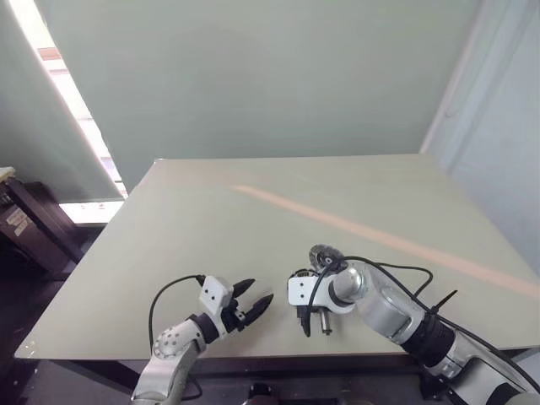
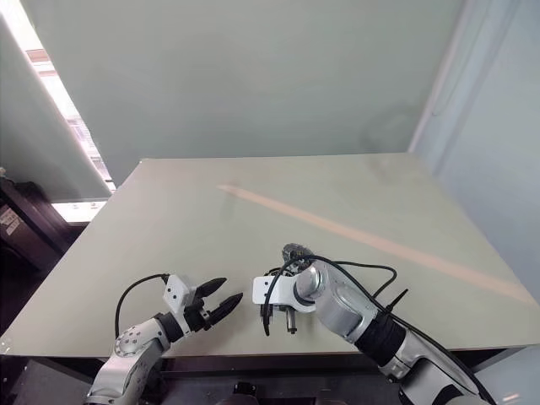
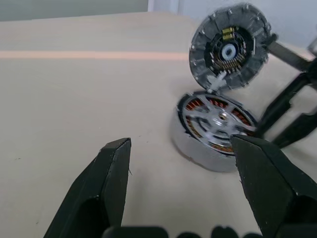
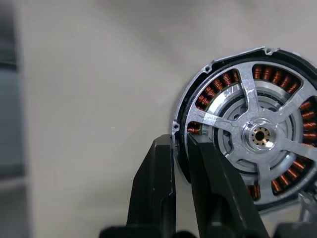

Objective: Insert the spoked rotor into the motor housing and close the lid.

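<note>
The motor housing [image 4: 297, 94] lies flat on the table, its copper windings visible in a ring. The spoked rotor [image 4: 259, 135] sits inside it, silvery with spokes running to a central hub. The lid [image 3: 230, 45] stands upright, hinged at the housing's far edge, and appears as a small dark disc [image 1: 321, 254] from above. My right gripper [image 4: 179, 141] is shut, its tips right at the housing's rim; whether they pinch the rim is unclear. My left gripper [image 1: 260, 292] stands open just left of the housing [image 3: 198, 148], holding nothing.
The pale table [image 1: 253, 211] carries a faint orange stripe [image 1: 380, 236] running diagonally. Its near edge is just below both grippers. A black cable [image 1: 396, 270] loops over my right arm. Dark furniture [image 1: 34, 228] stands off the table's left side.
</note>
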Robot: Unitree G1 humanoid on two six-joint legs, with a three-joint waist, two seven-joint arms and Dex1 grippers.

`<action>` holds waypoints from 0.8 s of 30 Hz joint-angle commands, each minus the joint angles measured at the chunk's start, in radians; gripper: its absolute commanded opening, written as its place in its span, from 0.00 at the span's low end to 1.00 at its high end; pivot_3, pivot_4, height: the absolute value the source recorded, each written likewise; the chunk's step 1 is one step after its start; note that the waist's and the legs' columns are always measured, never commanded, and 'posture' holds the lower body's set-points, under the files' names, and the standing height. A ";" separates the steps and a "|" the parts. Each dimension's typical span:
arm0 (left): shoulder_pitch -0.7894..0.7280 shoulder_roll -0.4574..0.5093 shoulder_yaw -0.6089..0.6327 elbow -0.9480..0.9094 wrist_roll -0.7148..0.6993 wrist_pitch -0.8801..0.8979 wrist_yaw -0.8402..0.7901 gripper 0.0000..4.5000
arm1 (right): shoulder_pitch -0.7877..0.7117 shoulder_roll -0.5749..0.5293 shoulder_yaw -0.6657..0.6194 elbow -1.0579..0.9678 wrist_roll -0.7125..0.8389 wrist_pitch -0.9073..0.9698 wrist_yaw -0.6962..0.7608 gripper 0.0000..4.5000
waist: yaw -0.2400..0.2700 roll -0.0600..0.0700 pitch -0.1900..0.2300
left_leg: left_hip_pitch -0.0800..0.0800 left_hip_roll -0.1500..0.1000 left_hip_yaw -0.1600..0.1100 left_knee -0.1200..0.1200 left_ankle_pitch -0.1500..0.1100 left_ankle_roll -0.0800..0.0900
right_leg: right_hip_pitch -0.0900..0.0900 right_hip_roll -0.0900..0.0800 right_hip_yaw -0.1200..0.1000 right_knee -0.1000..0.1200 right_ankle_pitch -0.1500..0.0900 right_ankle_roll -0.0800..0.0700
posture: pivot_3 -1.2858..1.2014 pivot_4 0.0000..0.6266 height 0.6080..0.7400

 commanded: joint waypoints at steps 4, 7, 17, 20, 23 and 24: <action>-0.012 0.023 0.055 -0.011 -0.004 -0.025 0.012 0.76 | -0.011 0.102 -0.081 -0.167 0.084 0.270 -0.038 0.02 | 0.000 0.000 0.000 | -0.001 0.000 0.000 -0.001 0.000 0.000 | -0.002 0.000 0.000 0.000 0.000 0.000 | 0.52 0.00 1.00; 0.002 0.019 0.058 -0.023 -0.004 -0.022 0.019 0.76 | 0.004 0.174 -0.098 -0.192 0.117 0.396 -0.102 0.02 | 0.000 0.000 0.000 | -0.001 0.000 0.000 -0.001 0.000 -0.001 | -0.002 0.000 0.000 0.000 0.000 0.000 | 0.52 0.00 1.00; 0.051 0.027 0.084 -0.065 -0.025 -0.013 0.033 0.76 | -0.005 0.234 -0.053 -0.206 0.188 0.557 -0.301 0.02 | 0.001 0.001 0.000 | -0.001 -0.001 0.000 0.000 0.000 -0.001 | -0.002 0.000 0.000 0.000 0.000 0.000 | 0.52 0.00 1.00; 0.058 0.029 0.090 -0.073 -0.027 -0.007 0.033 0.76 | -0.007 0.233 -0.044 -0.201 0.220 0.577 -0.336 0.02 | 0.001 0.001 0.001 | 0.000 -0.001 0.000 0.000 0.000 -0.001 | -0.002 0.000 -0.001 0.000 0.000 0.000 | 0.52 0.00 1.00; 0.056 0.026 0.089 -0.076 -0.026 -0.004 0.035 0.76 | -0.006 0.240 -0.045 -0.191 0.250 0.575 -0.370 0.02 | 0.001 0.001 0.001 | 0.000 -0.001 0.000 0.000 0.000 -0.001 | -0.002 -0.001 -0.001 0.000 0.000 0.000 | 0.52 0.00 1.00; 0.054 0.024 0.087 -0.077 -0.026 -0.003 0.036 0.76 | -0.006 0.243 -0.047 -0.188 0.259 0.571 -0.381 0.02 | 0.000 0.001 0.001 | 0.000 -0.001 0.000 0.000 0.000 -0.001 | -0.002 -0.001 -0.001 0.000 0.000 0.000 | 0.52 0.00 1.00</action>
